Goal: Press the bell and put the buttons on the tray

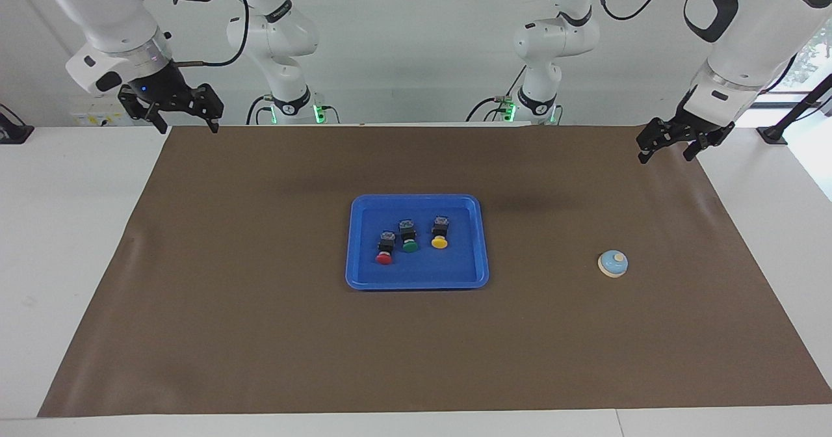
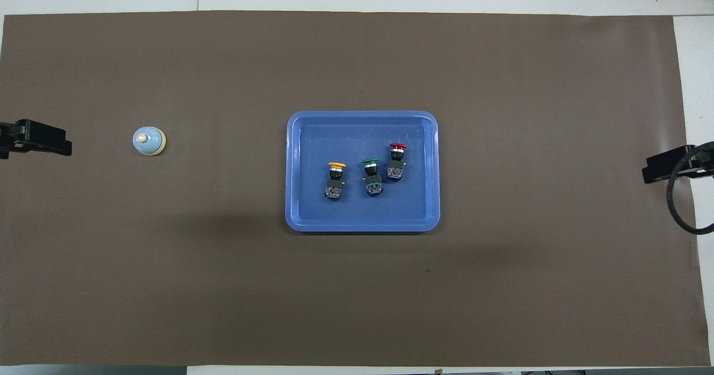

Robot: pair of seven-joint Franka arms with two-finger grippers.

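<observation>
The blue tray (image 1: 364, 274) (image 2: 295, 219) lies mid-mat. In it lie three buttons on their sides: red (image 1: 385, 249) (image 2: 396, 162), green (image 1: 409, 236) (image 2: 371, 177) and yellow (image 1: 440, 233) (image 2: 335, 181). The light-blue bell (image 1: 613, 263) (image 2: 149, 140) stands alone on the mat toward the left arm's end. My left gripper (image 1: 666, 151) hangs open and empty in the air over the mat's edge at that end, well apart from the bell; only its tip (image 2: 39, 139) shows from overhead. My right gripper (image 1: 185, 125) waits open and empty over the mat's opposite end edge.
A brown mat (image 1: 260, 333) (image 2: 502, 297) covers most of the white table (image 1: 71, 229). A black cable loop (image 2: 681, 196) hangs by the right gripper's tip (image 2: 664, 166) at the mat's edge. Two more arm bases (image 1: 289, 102) stand at the table's robot side.
</observation>
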